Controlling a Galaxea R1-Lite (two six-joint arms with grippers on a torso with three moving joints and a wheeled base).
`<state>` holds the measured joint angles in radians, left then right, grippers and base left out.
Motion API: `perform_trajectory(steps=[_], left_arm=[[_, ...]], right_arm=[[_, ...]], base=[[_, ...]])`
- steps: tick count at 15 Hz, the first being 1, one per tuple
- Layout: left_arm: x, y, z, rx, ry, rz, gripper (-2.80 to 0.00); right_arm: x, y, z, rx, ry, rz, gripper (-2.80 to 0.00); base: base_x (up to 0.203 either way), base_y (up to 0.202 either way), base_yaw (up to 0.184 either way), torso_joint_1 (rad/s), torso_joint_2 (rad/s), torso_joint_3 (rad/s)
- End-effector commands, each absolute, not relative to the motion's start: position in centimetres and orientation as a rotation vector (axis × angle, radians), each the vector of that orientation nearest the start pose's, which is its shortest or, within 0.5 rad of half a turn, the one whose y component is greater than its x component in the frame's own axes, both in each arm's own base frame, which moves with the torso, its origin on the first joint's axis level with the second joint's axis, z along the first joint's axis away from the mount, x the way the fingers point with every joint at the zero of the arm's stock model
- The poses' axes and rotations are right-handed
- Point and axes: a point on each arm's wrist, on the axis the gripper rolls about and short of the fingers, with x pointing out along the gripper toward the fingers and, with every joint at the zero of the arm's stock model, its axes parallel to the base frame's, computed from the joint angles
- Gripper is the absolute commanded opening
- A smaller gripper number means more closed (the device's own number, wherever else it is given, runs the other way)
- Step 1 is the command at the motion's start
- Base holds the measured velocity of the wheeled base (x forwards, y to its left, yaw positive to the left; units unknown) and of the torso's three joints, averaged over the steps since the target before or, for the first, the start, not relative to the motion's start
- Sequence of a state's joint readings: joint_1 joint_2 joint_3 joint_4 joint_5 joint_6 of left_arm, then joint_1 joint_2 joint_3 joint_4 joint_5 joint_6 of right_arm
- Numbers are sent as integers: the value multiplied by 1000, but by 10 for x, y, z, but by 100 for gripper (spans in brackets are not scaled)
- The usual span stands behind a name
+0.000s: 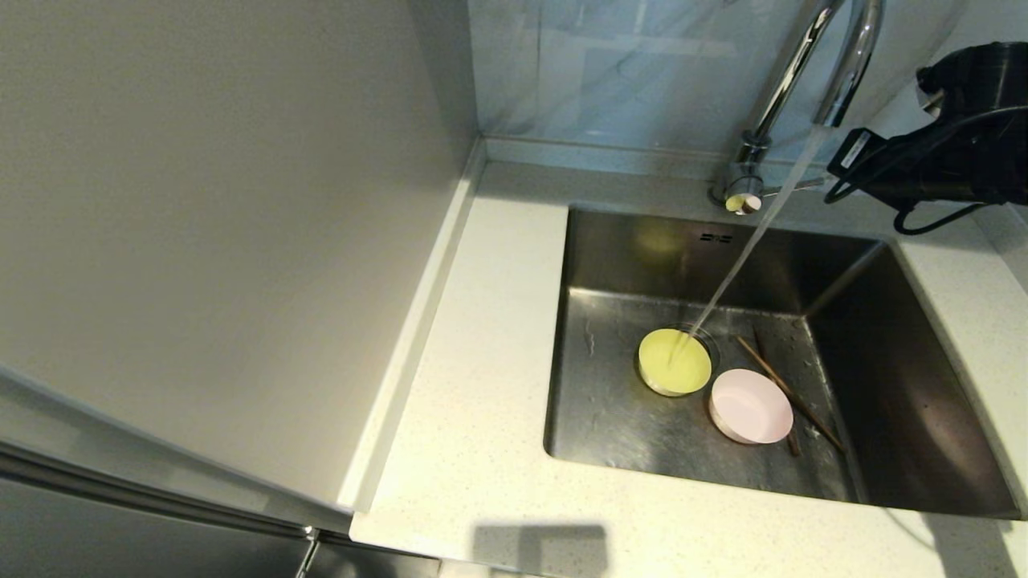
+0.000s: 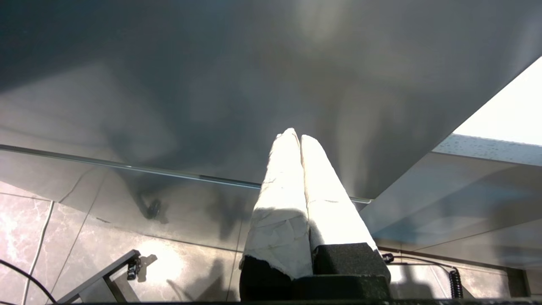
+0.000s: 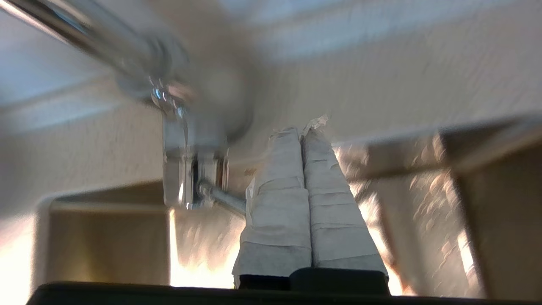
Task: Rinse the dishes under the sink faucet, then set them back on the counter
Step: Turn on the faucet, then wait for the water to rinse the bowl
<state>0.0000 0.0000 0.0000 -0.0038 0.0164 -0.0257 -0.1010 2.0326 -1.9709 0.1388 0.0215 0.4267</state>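
Note:
Water runs from the chrome sink faucet [image 1: 803, 80] in a thin stream into the yellow-green bowl [image 1: 675, 363] on the floor of the sink [image 1: 610, 417]. The pale pink bowl [image 1: 751, 406] lies right beside it, and the brown chopsticks [image 1: 783, 387] lie slanted behind the pink bowl. My right arm [image 1: 964, 136] reaches in from the back right, near the faucet. In the right wrist view, my right gripper [image 3: 301, 129] is shut and empty, and the faucet's thin lever [image 3: 222, 199] runs up to the side of one finger. My left gripper [image 2: 296, 136] is shut and empty, down by the cabinet front.
The speckled off-white counter [image 1: 482, 385] runs left of and in front of the sink. A tall plain grey panel [image 1: 225, 241] stands along its left side. A tiled wall [image 1: 610, 72] rises behind the faucet. Black cables [image 1: 923, 221] hang from the right arm.

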Motion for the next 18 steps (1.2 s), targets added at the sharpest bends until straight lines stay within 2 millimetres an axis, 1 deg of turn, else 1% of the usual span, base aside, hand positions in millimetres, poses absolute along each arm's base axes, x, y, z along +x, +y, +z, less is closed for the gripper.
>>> perform_trajectory(steps=[1, 4, 6, 8, 10, 12, 14, 16, 17, 18], left_arm=[[-23, 0, 76, -26, -8, 17, -280], [-23, 0, 76, -26, -8, 17, -280], [-23, 0, 76, -26, -8, 17, -280], [-23, 0, 76, -26, -8, 17, -280], [-23, 0, 76, -26, -8, 17, -280], [-23, 0, 76, -26, -8, 17, -280], [-23, 0, 76, -26, -8, 17, -280], [-23, 0, 76, -26, -8, 17, -280], [-23, 0, 76, -26, -8, 17, -280], [-23, 0, 76, -26, -8, 17, -280]], right_arm=[[409, -44, 320, 400, 126, -130, -280], [404, -50, 331, 312, 63, -159, -280], [398, -60, 338, 216, 24, -228, -280], [390, -78, 340, 94, 6, -313, -280], [376, -102, 332, -40, 43, -384, -280], [351, -127, 320, -174, 125, -459, -280], [324, -135, 309, -233, 200, -495, -280], [299, -131, 291, -222, 275, -499, -280], [285, -124, 288, -172, 276, -492, -280], [269, -114, 291, -94, 245, -458, -280]], base=[[0, 0, 0, 0, 0, 0], [0, 0, 0, 0, 0, 0], [0, 0, 0, 0, 0, 0], [0, 0, 0, 0, 0, 0], [0, 0, 0, 0, 0, 0], [0, 0, 0, 0, 0, 0], [0, 0, 0, 0, 0, 0], [0, 0, 0, 0, 0, 0], [0, 0, 0, 0, 0, 0], [0, 0, 0, 0, 0, 0]])
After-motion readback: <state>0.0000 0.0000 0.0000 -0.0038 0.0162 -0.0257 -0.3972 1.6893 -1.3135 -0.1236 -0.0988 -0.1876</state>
